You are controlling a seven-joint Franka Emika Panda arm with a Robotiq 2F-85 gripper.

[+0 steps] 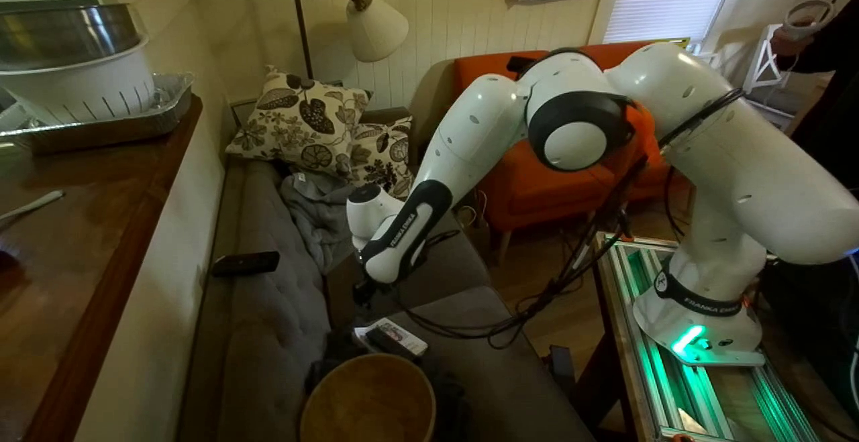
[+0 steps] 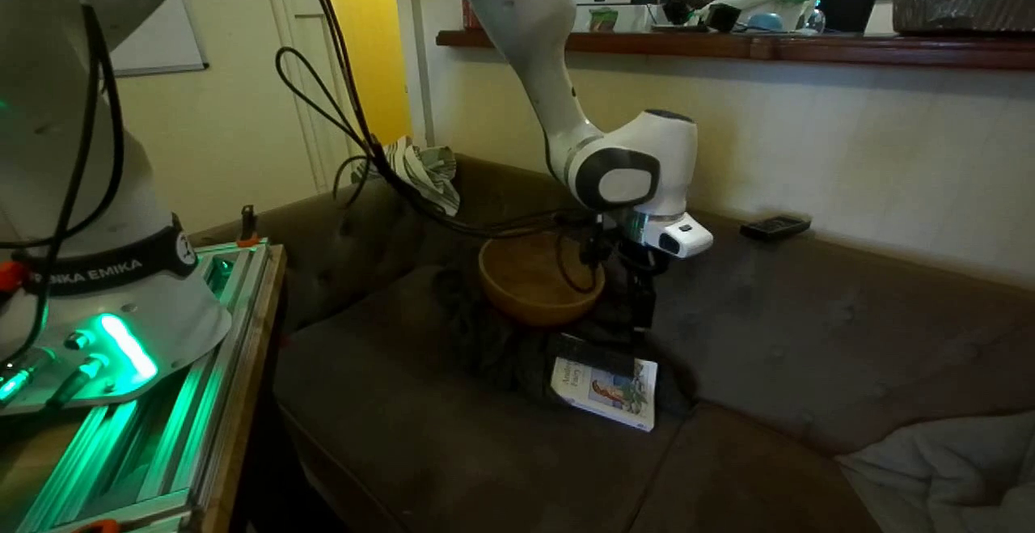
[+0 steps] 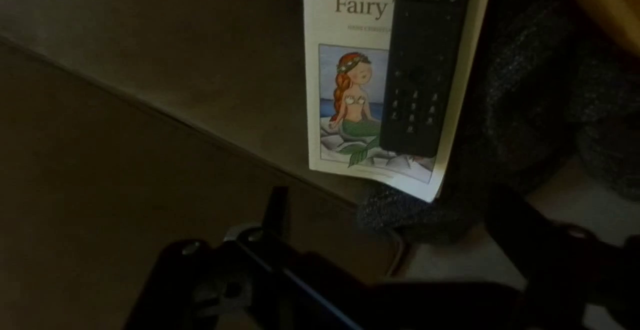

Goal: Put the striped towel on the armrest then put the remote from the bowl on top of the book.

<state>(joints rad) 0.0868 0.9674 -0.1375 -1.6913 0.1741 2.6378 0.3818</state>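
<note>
The striped towel [image 2: 428, 173] lies draped over the top of the sofa's armrest [image 2: 323, 246], partly behind the robot's cables. A black remote [image 3: 425, 69] rests flat on the white book [image 3: 350, 74], along one long edge of its cover. Both also appear on the seat in an exterior view, the book [image 2: 606, 395] beneath the remote [image 2: 594, 353]. Close by sits the tan bowl [image 1: 369, 402], its wooden inside visible; only its edge enters the wrist view. My gripper [image 3: 392, 202] is open, fingers wide apart with nothing between them, pointing down just past the book's end.
Dark crumpled cloth [image 2: 485, 331] lies under the bowl and book. Another black device [image 2: 775, 227] rests on the sofa's back ledge. A grey cloth [image 1: 315, 207] and floral pillows [image 1: 302, 127] occupy the sofa's far end. Loose cables [image 1: 496, 328] hang from the arm.
</note>
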